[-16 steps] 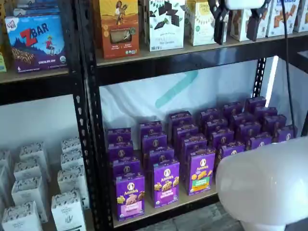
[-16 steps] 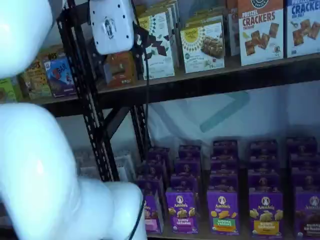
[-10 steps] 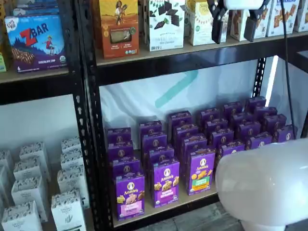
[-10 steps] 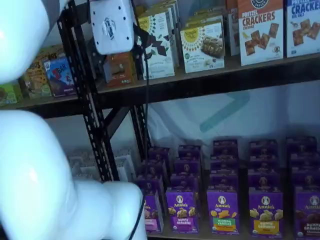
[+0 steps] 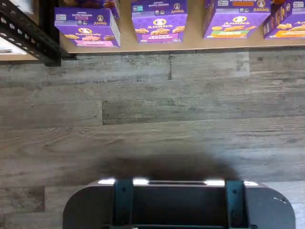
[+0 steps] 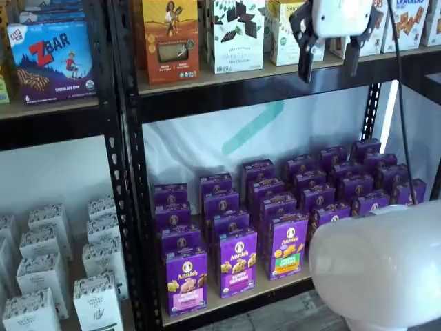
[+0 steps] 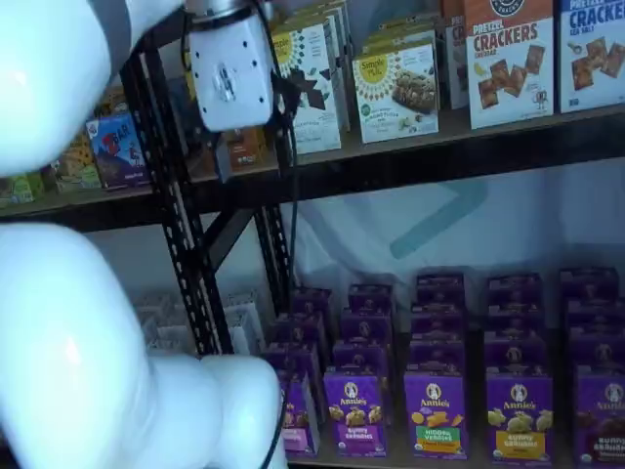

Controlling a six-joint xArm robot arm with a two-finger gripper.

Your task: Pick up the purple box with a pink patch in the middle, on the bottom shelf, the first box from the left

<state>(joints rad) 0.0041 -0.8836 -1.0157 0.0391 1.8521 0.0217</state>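
Wrist view first: nearest you is grey wood-grain plank floor (image 5: 152, 109), matte and worn, then the pale board edge of the bottom shelf (image 5: 157, 47) with glossy purple cartons standing along it. Your target, the purple box (image 5: 87, 29) with its pink panel, sits at the row's end beside the black perforated rack post (image 5: 26, 36); in a shelf view it's the front carton (image 6: 186, 281) of the leftmost column, upright, flat-faced cardboard with a round white logo. Change to note: the gripper (image 6: 328, 49) has dropped a little over the last second. More of its white body now shows, and its black fingers hang across the upper board's front rail rather than in front of the cartons there. Jaws are apart, a clear gap, nothing held. It's well above and to the right of the target, so I'd judge you're early in the approach: plenty of descent plus a leftward shift remain. Behind, stacked purple cartons recede toward a wrinkled white backdrop sheet (image 6: 207, 138).
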